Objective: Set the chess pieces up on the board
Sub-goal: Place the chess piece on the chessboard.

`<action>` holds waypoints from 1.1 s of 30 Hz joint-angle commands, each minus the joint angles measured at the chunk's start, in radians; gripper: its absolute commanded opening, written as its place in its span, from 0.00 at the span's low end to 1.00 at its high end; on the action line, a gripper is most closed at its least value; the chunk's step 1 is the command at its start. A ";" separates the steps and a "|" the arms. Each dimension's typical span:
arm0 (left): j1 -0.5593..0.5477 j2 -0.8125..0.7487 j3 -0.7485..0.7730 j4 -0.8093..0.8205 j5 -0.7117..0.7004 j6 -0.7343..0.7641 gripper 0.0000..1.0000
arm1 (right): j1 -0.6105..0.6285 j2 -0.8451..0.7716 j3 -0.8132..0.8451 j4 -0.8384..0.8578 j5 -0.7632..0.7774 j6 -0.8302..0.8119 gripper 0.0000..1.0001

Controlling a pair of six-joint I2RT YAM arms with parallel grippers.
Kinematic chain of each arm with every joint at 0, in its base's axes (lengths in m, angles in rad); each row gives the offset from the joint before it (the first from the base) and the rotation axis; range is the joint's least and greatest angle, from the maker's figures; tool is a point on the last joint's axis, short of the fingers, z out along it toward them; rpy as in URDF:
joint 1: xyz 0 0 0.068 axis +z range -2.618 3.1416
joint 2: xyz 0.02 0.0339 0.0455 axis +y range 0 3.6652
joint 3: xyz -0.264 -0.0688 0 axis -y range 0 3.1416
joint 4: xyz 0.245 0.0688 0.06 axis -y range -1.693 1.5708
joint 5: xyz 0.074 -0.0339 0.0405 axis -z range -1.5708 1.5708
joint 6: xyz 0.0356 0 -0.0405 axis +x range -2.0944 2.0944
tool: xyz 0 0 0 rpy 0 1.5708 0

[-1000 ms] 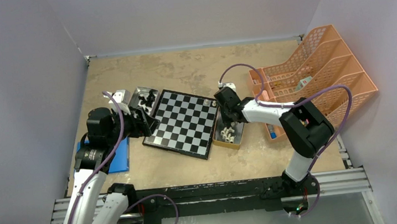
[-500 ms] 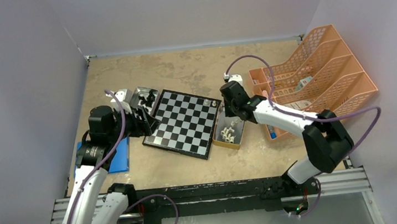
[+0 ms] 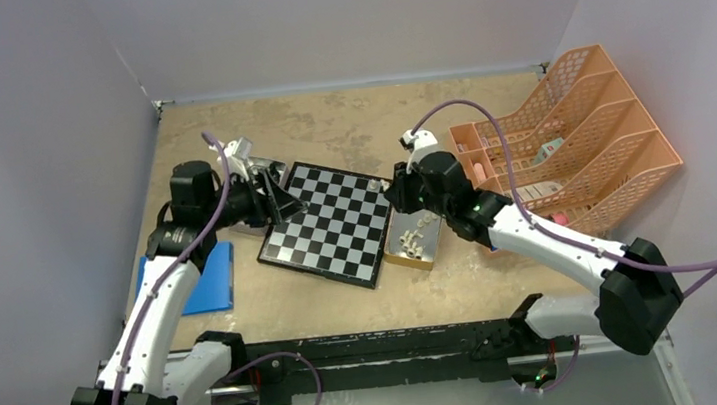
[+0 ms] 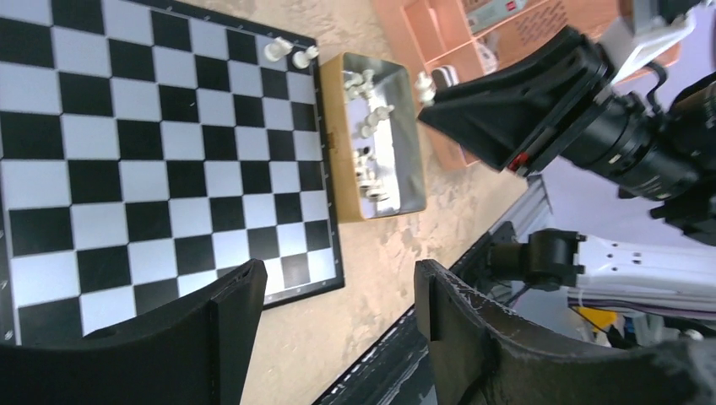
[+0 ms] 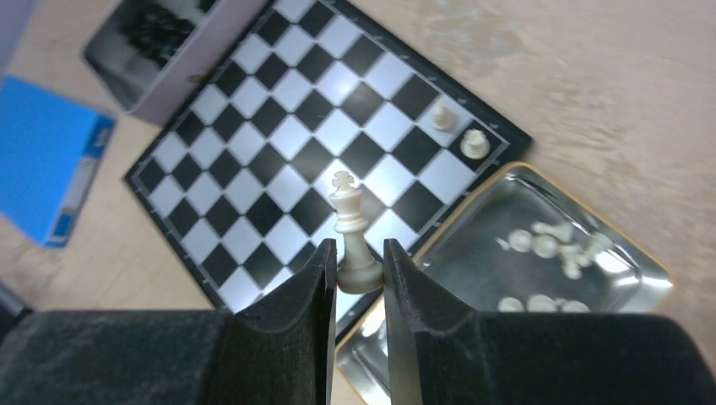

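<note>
The board (image 3: 332,227) lies mid-table, with two cream-white chess pieces (image 5: 475,143) in its far right corner. My right gripper (image 5: 356,261) is shut on the base of a white king (image 5: 350,228), held tilted above the board's right edge, beside the metal tray (image 5: 625,278) of white pieces. From above, the right gripper (image 3: 396,190) hangs between that tray (image 3: 402,256) and the board. My left gripper (image 4: 338,283) is open and empty, with the board (image 4: 127,160) beneath it. The left gripper (image 3: 278,196) sits at the board's left corner.
A second tray (image 5: 156,34) holding black pieces stands past the board's left corner, mostly hidden under my left arm in the top view. A blue box (image 3: 204,279) lies at the left. An orange rack (image 3: 569,140) stands at the right, and the metal rail (image 3: 380,346) runs along the front.
My right arm swung its elbow out to the right, the king still in its jaws beside the board's right edge. My left gripper moved away from the base, and its jaws narrowed somewhat.
</note>
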 commanded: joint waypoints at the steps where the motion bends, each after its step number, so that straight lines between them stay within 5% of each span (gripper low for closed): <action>1: -0.004 0.076 0.097 0.091 0.128 -0.048 0.64 | 0.022 -0.053 -0.040 0.219 -0.155 -0.034 0.13; 15: -0.004 0.328 0.233 0.163 0.393 -0.132 0.59 | 0.042 -0.107 -0.125 0.451 -0.308 -0.037 0.13; 33: -0.078 0.456 0.370 0.178 0.499 -0.126 0.59 | 0.046 -0.186 -0.198 0.657 -0.443 -0.043 0.14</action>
